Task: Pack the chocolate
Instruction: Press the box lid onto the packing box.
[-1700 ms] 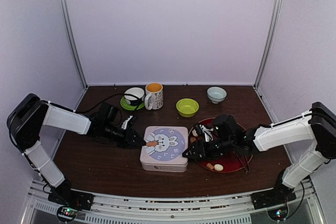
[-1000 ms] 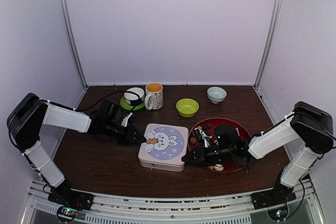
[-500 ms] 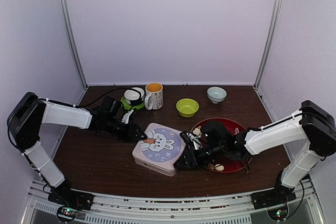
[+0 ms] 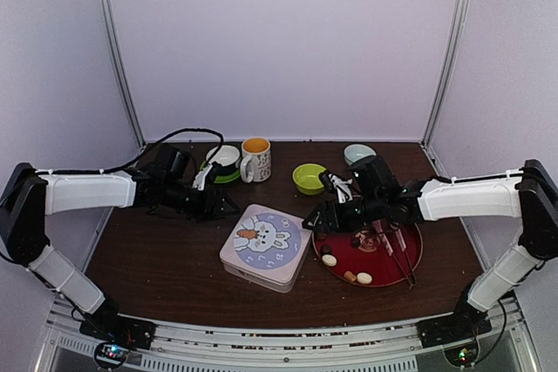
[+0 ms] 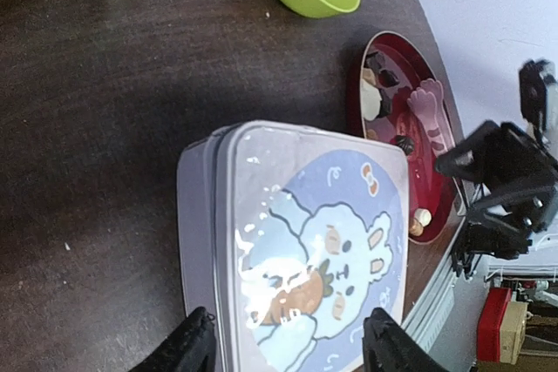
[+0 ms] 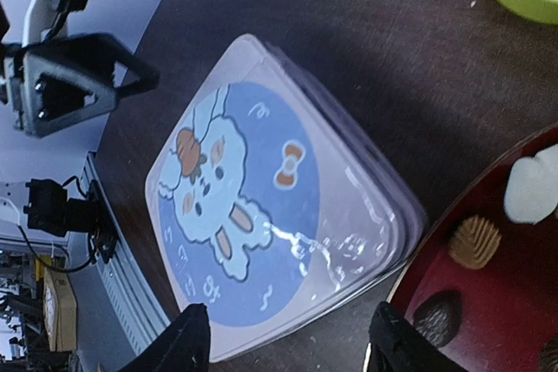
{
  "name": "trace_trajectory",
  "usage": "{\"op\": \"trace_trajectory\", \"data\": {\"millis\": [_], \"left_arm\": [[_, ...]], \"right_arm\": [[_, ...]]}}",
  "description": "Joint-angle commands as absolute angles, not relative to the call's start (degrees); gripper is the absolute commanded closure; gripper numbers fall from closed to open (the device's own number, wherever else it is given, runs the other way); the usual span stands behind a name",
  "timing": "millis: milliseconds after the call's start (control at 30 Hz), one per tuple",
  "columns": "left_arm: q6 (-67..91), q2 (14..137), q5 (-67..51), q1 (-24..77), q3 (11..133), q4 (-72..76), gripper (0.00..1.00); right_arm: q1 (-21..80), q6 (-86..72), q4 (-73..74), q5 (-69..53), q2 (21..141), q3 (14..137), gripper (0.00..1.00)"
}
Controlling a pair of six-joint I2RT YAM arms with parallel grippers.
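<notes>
Left gripper (image 4: 225, 207), right gripper (image 4: 316, 220): jaws apart, empty. Chocolate (image 4: 330, 260) flat on plate (image 4: 370, 260), just beside right gripper, outside its jaws; ovals' long axes mixed.

Chocolate (image 4: 329, 260) in small bite-sized pieces, loose and unwrapped, scattered over a red plate (image 4: 375, 260). Toward the plate's near edge, a white oval, then a tan piece (image 4: 349, 275) just beside a cream oval (image 4: 364, 278). Further back, a few darker brown bits, too small from above to tell their shape. Seen close from the right wrist: a white lump (image 6: 532, 189), a tan ridged oval (image 6: 474, 241) and a dark brown oval (image 6: 438, 311), each lying flat, apart from one another
</notes>
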State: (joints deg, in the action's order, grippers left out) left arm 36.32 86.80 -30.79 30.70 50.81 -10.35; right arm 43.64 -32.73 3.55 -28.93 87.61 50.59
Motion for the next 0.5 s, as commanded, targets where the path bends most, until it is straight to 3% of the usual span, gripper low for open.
{"op": "trace_trajectory", "data": {"millis": [0, 167, 467], "left_arm": [[35.65, 80.37, -31.38, 30.99, 49.31, -15.78, 0.42], [40.50, 72.43, -34.38, 33.70, 43.60, -18.10, 0.47], [48.77, 64.86, -36.92, 37.55, 33.01, -14.41, 0.59]], "right_arm": [[40.61, -27.76, 5.59, -26.75, 92.89, 56.49, 0.37], [39.17, -24.13, 9.18, -27.87, 100.25, 65.45, 0.31], [38.32, -22.59, 10.11, -34.27, 109.14, 72.35, 0.33]]}}
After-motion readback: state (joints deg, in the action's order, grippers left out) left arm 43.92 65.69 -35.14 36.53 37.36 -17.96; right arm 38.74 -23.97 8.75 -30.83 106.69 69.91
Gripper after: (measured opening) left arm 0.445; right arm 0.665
